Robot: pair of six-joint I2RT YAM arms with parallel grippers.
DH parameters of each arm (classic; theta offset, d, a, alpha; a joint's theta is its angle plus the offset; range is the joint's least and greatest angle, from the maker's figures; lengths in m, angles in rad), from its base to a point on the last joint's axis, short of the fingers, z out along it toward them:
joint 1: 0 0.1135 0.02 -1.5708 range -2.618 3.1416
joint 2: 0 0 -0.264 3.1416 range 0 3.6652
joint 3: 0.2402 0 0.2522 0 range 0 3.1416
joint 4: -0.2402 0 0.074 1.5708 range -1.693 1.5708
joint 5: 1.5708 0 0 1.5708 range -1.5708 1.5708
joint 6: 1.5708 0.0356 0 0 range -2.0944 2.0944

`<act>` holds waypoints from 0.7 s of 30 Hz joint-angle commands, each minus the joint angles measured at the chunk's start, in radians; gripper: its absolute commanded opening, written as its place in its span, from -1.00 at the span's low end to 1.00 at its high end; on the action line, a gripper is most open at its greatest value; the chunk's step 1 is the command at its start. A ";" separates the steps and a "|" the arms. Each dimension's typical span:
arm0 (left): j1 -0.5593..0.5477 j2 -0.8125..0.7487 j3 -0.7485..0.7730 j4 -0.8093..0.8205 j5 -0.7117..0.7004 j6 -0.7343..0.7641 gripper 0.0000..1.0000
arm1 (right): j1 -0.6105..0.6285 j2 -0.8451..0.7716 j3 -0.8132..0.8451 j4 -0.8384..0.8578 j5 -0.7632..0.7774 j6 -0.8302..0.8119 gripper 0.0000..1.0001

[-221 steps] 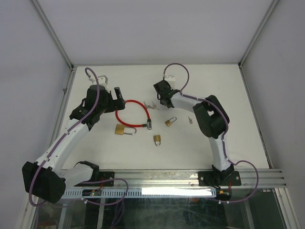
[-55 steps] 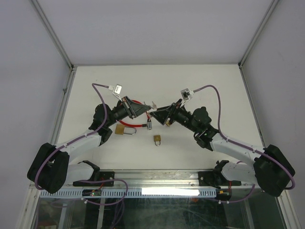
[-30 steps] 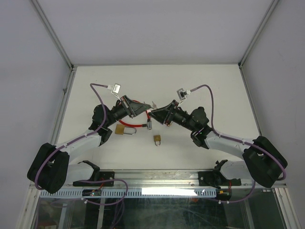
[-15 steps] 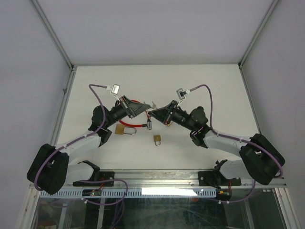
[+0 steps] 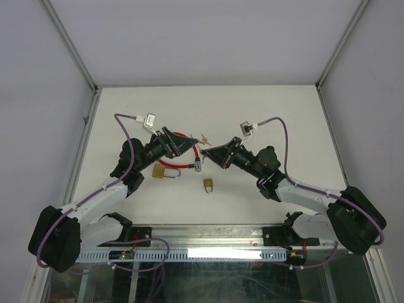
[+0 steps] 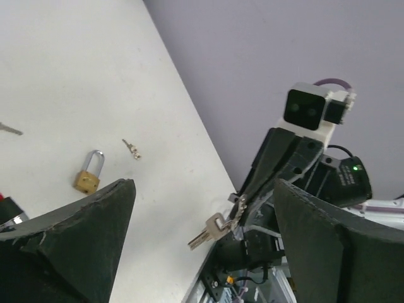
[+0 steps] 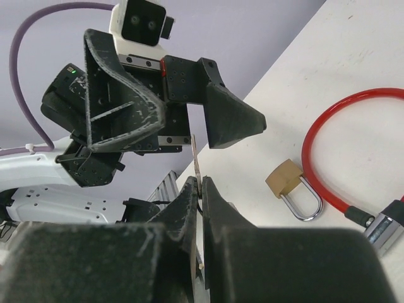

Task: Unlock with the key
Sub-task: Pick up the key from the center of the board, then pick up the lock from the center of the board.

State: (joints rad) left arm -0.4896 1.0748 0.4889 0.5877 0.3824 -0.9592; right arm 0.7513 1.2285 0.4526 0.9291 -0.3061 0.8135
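A flat white table top [image 5: 284,113] lies between pale grey walls [image 5: 208,38]; slim aluminium posts [image 5: 70,44] mark the back corners.

Shiny metal key [image 6: 203,235]; padlock [image 7: 285,178] seemingly brass; table [image 5: 284,120] matt

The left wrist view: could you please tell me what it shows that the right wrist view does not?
Only the left wrist view: a small brass padlock with a loose key near it, and the right gripper head-on. Only the right wrist view: the loop of the red cable lock, another padlock beside it, and the open left gripper head-on. Both: the white table and the held key in the right gripper's shut fingers.
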 commanded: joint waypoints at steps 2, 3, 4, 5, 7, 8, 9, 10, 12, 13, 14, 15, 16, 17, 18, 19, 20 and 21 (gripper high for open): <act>-0.003 -0.045 0.072 -0.162 -0.074 0.082 0.96 | 0.004 -0.116 -0.022 -0.066 0.102 -0.041 -1.00; -0.004 -0.046 0.085 -0.200 -0.082 0.088 0.98 | 0.004 -0.132 -0.026 -0.086 0.118 -0.046 -1.00; -0.005 -0.044 0.100 -0.241 -0.091 0.099 0.98 | 0.004 -0.148 -0.031 -0.111 0.132 -0.052 -1.00; -0.007 -0.042 0.119 -0.289 -0.102 0.107 0.98 | 0.005 -0.163 -0.038 -0.130 0.145 -0.057 -1.00; -0.016 -0.032 0.158 -0.394 -0.140 0.121 0.98 | 0.005 -0.193 -0.050 -0.163 0.172 -0.064 -1.00; -0.021 -0.026 0.177 -0.443 -0.158 0.132 0.98 | 0.006 -0.206 -0.057 -0.175 0.183 -0.068 -1.00; -0.027 -0.022 0.190 -0.478 -0.168 0.142 0.98 | 0.007 -0.220 -0.065 -0.186 0.190 -0.069 -1.00; -0.032 -0.019 0.200 -0.506 -0.174 0.150 0.98 | 0.007 -0.232 -0.068 -0.201 0.199 -0.073 -1.00; -0.042 -0.014 0.208 -0.545 -0.182 0.158 0.98 | 0.006 -0.252 -0.078 -0.219 0.202 -0.073 -1.00; -0.048 -0.011 0.210 -0.562 -0.189 0.158 0.98 | 0.006 -0.260 -0.081 -0.225 0.202 -0.073 -1.00; -0.056 -0.006 0.214 -0.580 -0.198 0.161 0.98 | 0.006 -0.271 -0.088 -0.230 0.202 -0.073 -1.00; -0.063 0.001 0.222 -0.603 -0.211 0.165 0.98 | 0.006 -0.276 -0.091 -0.235 0.202 -0.073 -1.00; -0.071 0.009 0.231 -0.632 -0.223 0.169 0.98 | 0.007 -0.284 -0.097 -0.240 0.228 -0.084 -1.00; -0.076 0.018 0.239 -0.656 -0.236 0.174 0.98 | 0.008 -0.296 -0.101 -0.246 0.237 -0.086 -1.00; -0.082 0.025 0.249 -0.681 -0.247 0.178 0.98 | 0.008 -0.304 -0.102 -0.255 0.243 -0.089 -1.00; -0.087 0.031 0.258 -0.704 -0.262 0.183 0.98 | 0.008 -0.310 -0.103 -0.265 0.250 -0.091 -1.00; -0.093 0.037 0.266 -0.727 -0.278 0.187 0.98 | 0.009 -0.315 -0.103 -0.275 0.255 -0.094 -1.00; -0.097 0.042 0.277 -0.752 -0.296 0.190 0.98 | 0.011 -0.318 -0.103 -0.285 0.261 -0.095 -1.00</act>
State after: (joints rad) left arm -0.5663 1.1065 0.6945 -0.0551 0.1680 -0.8124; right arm 0.7532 0.9485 0.3466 0.6514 -0.1043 0.7483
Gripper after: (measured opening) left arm 0.990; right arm 0.018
